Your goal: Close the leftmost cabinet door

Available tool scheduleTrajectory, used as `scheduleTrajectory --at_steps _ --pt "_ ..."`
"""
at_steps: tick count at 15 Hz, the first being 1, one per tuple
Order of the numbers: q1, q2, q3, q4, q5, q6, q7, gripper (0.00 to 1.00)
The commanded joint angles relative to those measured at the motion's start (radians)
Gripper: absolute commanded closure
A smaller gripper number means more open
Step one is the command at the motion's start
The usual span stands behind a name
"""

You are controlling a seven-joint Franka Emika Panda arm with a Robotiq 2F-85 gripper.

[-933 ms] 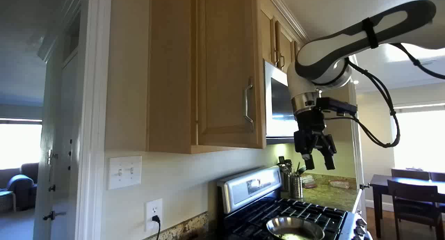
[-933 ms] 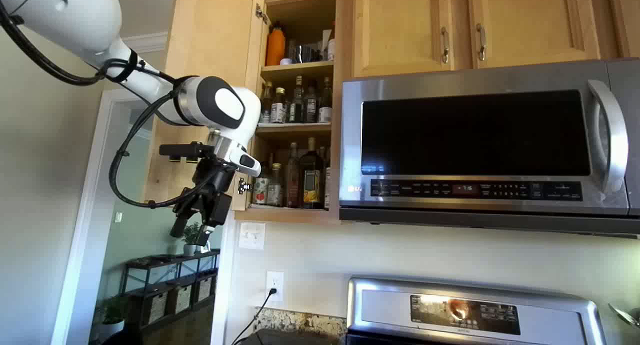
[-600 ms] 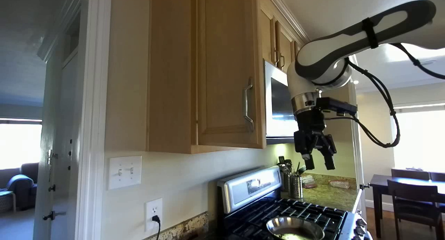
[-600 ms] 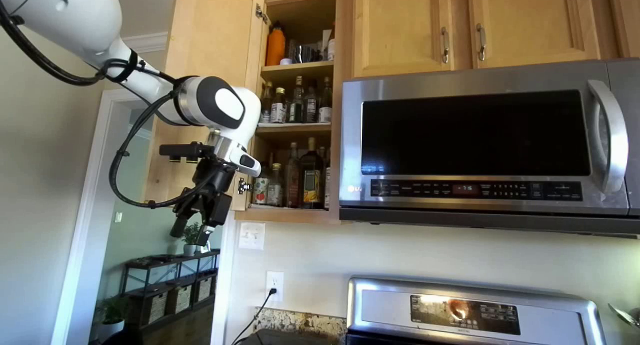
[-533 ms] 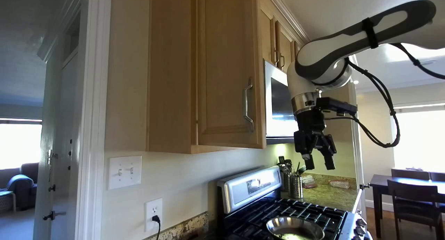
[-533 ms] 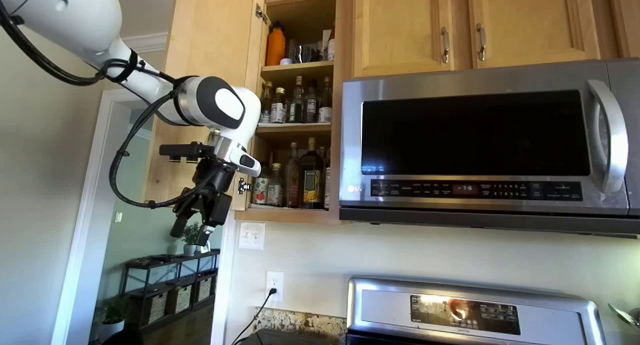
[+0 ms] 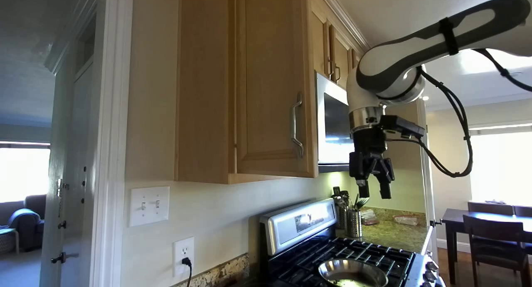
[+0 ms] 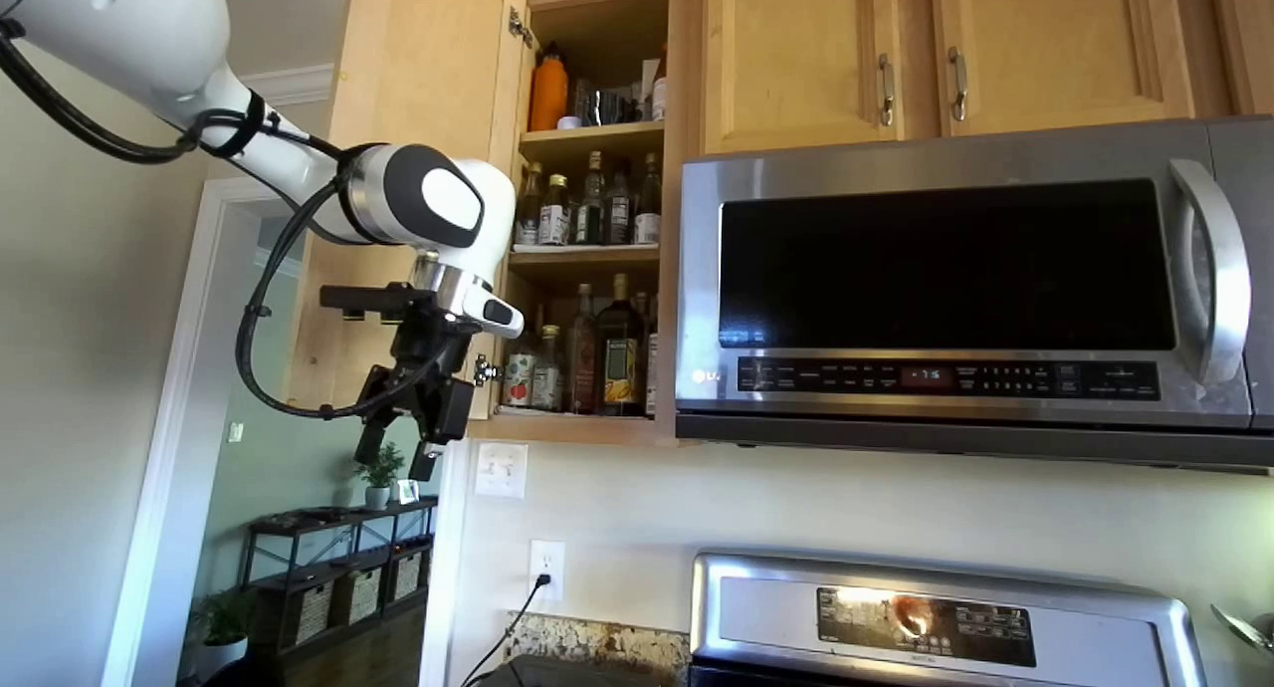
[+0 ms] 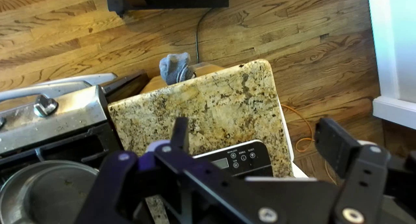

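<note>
Door [image 7: 268,79]: swung out, reaching above gripper [image 7: 374,191]. Gripper: wide, empty. Advised: round the free edge, push outer face gently (near the handle [image 7: 294,124]).

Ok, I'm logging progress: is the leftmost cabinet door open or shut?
Open: in an exterior view, the leftmost cabinet door stands swung out, baring shelves of bottles.

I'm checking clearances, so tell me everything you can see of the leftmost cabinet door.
The leftmost cabinet door is tall, light-oak-looking, with a recessed panel and an upright, curved silver handle near its free edge. It stands wide open, joined to the cabinet by silver hinges. Both exterior views crop its upper part. The open gripper hangs apart, not touching it.
</note>
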Motion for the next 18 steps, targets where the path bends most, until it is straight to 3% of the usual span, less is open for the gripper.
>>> scheduleTrajectory --at_steps 1,8,13,18 --pt "-0.004 -0.108 -0.024 -0.087 0.007 0.101 -0.084 0.00" --pt "0.019 -0.239 -0.052 -0.204 -0.012 0.216 -0.266 0.00" --pt "0.073 -0.351 -0.026 -0.293 -0.016 0.292 -0.378 0.00" --pt "0.151 -0.451 0.025 -0.329 0.022 0.376 -0.348 0.00"
